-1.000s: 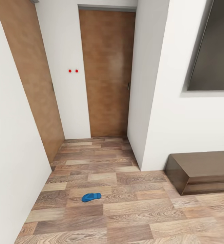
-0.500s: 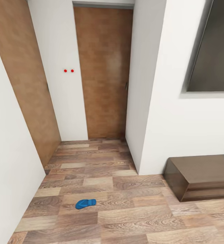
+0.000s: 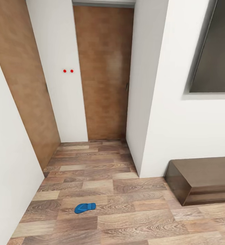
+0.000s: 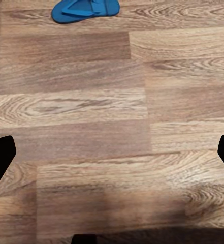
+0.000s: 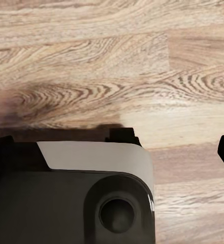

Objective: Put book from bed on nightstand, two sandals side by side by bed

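One blue sandal lies flat on the wood-plank floor at the lower left of the head frame, well apart from the low dark cabinet at lower right; a wooden door stands at upper centre; the left gripper is spread wide over bare planks, holding nothing, the sandal at that frame's top edge; the right gripper also spreads wide, holding nothing, above the robot's grey base.

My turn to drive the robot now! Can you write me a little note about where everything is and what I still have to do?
Left gripper: open, empty, over bare floor.
Right gripper: fingers spread apart, nothing between them.
One blue sandal lies on the wood floor near the doors; the left wrist camera sees it too.
Nothing looks done yet.
Left: fetch this sandal, find the other, pair them beside the bed, then move the book to a nightstand.
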Controlling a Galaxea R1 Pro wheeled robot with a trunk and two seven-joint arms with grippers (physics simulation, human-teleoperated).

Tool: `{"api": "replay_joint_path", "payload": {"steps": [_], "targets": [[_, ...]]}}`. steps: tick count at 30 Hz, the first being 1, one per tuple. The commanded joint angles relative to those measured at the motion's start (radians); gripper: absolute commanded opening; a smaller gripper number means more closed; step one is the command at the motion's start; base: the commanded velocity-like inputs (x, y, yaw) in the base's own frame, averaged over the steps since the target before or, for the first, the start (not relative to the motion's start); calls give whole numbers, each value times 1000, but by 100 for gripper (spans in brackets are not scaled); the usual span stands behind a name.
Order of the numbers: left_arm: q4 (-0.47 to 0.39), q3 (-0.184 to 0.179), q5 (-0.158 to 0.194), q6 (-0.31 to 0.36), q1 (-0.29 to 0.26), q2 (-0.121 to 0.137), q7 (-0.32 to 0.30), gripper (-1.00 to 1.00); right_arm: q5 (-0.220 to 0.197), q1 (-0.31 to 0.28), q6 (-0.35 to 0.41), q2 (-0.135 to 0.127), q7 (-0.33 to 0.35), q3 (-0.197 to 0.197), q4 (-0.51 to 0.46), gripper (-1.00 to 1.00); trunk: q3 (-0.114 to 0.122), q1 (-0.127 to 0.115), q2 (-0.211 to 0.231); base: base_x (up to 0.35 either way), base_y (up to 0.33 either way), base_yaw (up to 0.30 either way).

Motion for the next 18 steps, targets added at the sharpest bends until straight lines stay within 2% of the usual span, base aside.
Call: {"api": "replay_joint_path", "payload": {"steps": [1,12,18], "targets": [[0,0,0,-3,0,0,0,100,0,0,-2,0,1,-3,0,100,-1,0,0,68,0,0],[0,0,0,-3,0,0,0,100,0,0,-2,0,1,-3,0,100,-1,0,0,132,0,2],[0,0,0,-3,0,-1,0,100,0,0,-2,0,1,-3,0,100,-1,0,0,16,0,149]]}}
